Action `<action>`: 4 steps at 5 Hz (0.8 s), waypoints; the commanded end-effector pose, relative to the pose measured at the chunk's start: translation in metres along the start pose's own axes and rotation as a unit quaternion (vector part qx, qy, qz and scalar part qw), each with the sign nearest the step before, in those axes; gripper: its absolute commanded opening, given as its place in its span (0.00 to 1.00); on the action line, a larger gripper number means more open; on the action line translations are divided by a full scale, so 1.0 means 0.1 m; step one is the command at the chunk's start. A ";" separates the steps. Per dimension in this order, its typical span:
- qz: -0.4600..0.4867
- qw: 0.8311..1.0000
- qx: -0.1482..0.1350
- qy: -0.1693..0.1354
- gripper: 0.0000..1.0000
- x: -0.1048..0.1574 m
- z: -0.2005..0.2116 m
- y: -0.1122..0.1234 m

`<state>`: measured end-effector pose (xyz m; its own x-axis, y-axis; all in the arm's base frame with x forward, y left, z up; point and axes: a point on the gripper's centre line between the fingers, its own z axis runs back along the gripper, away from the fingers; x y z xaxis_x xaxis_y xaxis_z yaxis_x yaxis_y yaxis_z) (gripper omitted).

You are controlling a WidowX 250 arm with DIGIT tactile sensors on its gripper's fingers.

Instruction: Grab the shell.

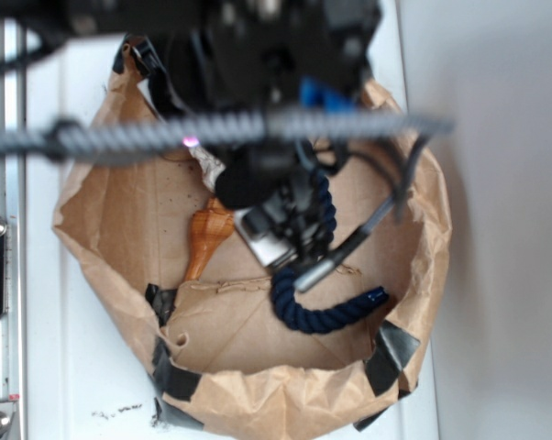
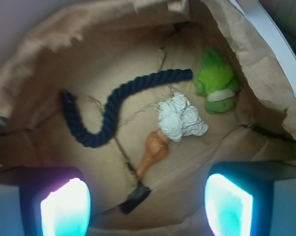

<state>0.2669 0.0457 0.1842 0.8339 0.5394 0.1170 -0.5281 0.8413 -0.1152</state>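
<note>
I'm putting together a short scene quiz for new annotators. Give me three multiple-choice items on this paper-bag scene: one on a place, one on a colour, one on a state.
1. What does the wide end of the shell touch?
A. the wad of white paper
B. the green plush toy
C. the rope

2. What colour is the rope?
A. red
B. dark navy blue
C. yellow

3. How is the gripper now?
A. shut on the shell
B. shut on the rope
C. open, holding nothing

Answers:
1. A: in the wrist view the shell's wide end sits against the paper wad, with the toy and rope apart from it.
2. B: both views show a dark blue twisted rope.
3. C: the two fingers stand wide apart above the bag floor, nothing between them.
</note>
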 end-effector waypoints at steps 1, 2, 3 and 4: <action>-0.006 1.000 -0.005 -0.029 1.00 0.11 0.17 0.05; -0.006 1.000 -0.005 -0.029 1.00 0.11 0.17 0.05; -0.006 1.000 -0.005 -0.029 1.00 0.11 0.17 0.05; -0.006 0.999 -0.019 -0.035 1.00 0.02 -0.04 0.09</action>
<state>0.2604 0.0433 0.1568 0.8375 0.5345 0.1135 -0.5210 0.8437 -0.1292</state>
